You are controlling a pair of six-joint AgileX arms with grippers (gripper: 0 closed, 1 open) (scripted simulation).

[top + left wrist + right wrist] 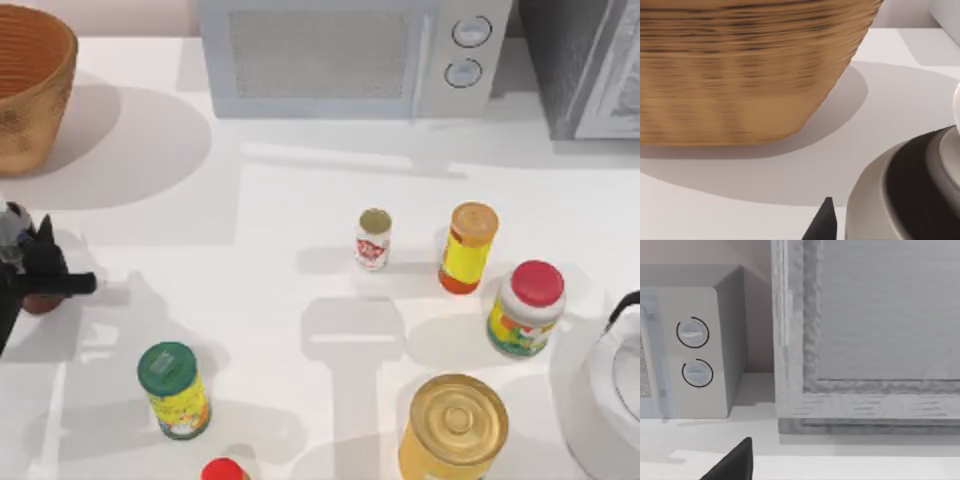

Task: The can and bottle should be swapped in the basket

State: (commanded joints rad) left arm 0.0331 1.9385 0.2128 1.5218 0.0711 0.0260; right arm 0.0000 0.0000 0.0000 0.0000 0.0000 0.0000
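The basket [30, 90] stands at the table's far left corner, and its ribbed wall [740, 70] looms close in the left wrist view. My left gripper [45, 278] is at the left edge, in front of the basket, shut on the dark reddish-brown bottle [38, 302]. The bottle's top [910, 195] shows close up, with one black fingertip [825, 222] against its side. The small can [373, 238] stands upright on the table near the middle, outside the basket. My right arm [612, 385] is parked at the right edge.
A microwave [345, 55] lines the back edge. A yellow bottle with an orange lid [468, 247], a red-lidded jar [527, 308] and a big yellow can [455, 428] stand on the right. A green-lidded jar [173, 390] and a red lid [222, 470] are at the front left.
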